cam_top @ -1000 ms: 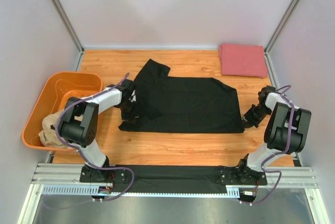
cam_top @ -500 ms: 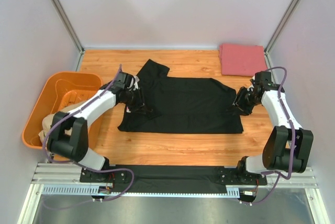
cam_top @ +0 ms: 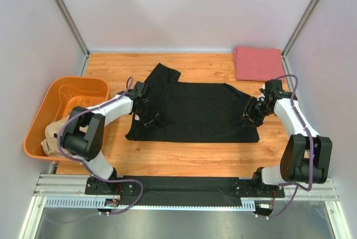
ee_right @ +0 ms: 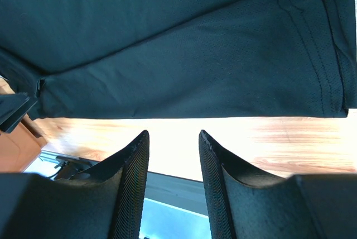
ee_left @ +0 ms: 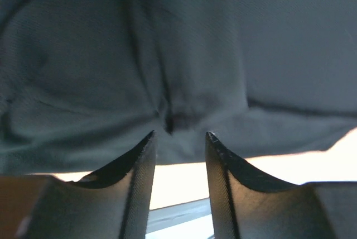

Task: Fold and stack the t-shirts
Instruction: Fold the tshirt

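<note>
A black t-shirt (cam_top: 195,110) lies spread across the wooden table (cam_top: 184,152), one sleeve pointing to the back left. My left gripper (cam_top: 152,117) hovers at its left edge, open, with nothing between the fingers. In the left wrist view the black cloth (ee_left: 223,55) fills the frame just past the open left gripper (ee_left: 179,135). My right gripper (cam_top: 247,118) is over the shirt's right edge, also open and empty. The right wrist view has the shirt's hem (ee_right: 167,43) lying flat beyond the right gripper (ee_right: 173,134). A pinkish-red t-shirt (cam_top: 258,63) sits folded at the back right.
An orange tub (cam_top: 61,91) stands at the table's left edge with a tan t-shirt (cam_top: 53,133) bunched in its near end. Grey walls and metal posts close in the back and sides. A metal rail runs along the near edge.
Both grippers went from shut to open and let go of the black shirt. Both arms shifted a little inward and toward the back over the shirt's left and right edges.
</note>
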`<state>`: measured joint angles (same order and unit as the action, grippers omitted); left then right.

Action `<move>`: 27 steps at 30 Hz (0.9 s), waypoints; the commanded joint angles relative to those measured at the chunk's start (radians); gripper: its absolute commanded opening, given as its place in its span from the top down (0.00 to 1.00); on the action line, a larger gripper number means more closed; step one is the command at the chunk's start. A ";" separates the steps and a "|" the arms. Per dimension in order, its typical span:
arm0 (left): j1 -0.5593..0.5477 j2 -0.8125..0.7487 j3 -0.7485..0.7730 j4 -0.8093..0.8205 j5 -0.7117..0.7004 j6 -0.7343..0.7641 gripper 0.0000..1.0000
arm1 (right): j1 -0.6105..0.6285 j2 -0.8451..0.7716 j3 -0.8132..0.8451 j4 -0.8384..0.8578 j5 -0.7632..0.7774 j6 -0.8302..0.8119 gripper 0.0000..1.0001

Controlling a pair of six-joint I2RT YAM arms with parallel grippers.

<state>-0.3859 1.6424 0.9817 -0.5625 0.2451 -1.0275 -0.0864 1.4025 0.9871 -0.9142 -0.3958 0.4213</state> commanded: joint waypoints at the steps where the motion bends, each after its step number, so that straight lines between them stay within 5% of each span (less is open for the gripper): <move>1: -0.002 0.048 0.041 -0.054 -0.039 -0.104 0.55 | 0.002 -0.020 0.004 0.023 -0.012 -0.010 0.57; 6: -0.002 0.062 0.066 -0.066 -0.089 -0.109 0.59 | 0.002 -0.028 0.002 0.018 0.000 -0.024 0.58; 13: -0.002 0.096 0.109 -0.083 -0.092 -0.062 0.77 | 0.002 -0.014 0.002 0.020 0.000 -0.029 0.58; 22: -0.004 0.093 0.110 -0.112 -0.099 -0.062 0.62 | 0.014 0.003 0.002 0.040 -0.029 -0.012 0.59; 27: -0.018 -0.015 0.215 -0.163 -0.223 0.191 0.61 | 0.198 0.056 -0.028 0.263 -0.167 0.144 0.56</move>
<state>-0.3935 1.7336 1.1118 -0.6926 0.1070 -1.0161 0.0071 1.4277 0.9817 -0.8303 -0.4427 0.4526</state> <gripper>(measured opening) 0.377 0.434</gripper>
